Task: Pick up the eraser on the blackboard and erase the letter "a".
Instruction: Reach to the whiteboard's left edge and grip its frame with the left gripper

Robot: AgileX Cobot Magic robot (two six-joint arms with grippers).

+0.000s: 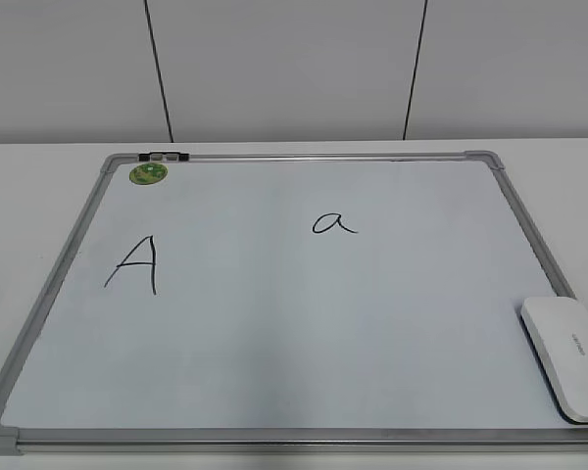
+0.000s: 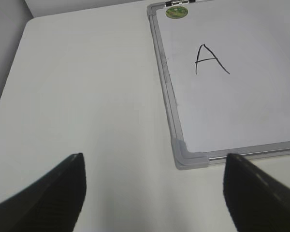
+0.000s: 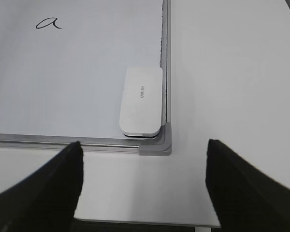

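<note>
The blackboard (image 1: 274, 323) is a white board in a grey frame, lying flat on the table. The white eraser (image 1: 566, 356) rests on its near right corner; it also shows in the right wrist view (image 3: 141, 100). The small letter "a" (image 1: 333, 224) is written right of the board's middle and shows in the right wrist view (image 3: 49, 23). My right gripper (image 3: 143, 150) is open and empty, just in front of the board's near right corner. My left gripper (image 2: 153, 164) is open and empty over bare table by the board's near left corner (image 2: 188, 155). Neither gripper shows in the exterior view.
A larger capital "A" (image 1: 134, 264) is written on the board's left half, also in the left wrist view (image 2: 209, 59). A round green sticker (image 1: 148, 174) sits at the far left corner. The table's front edge (image 3: 135, 223) lies just below the right gripper.
</note>
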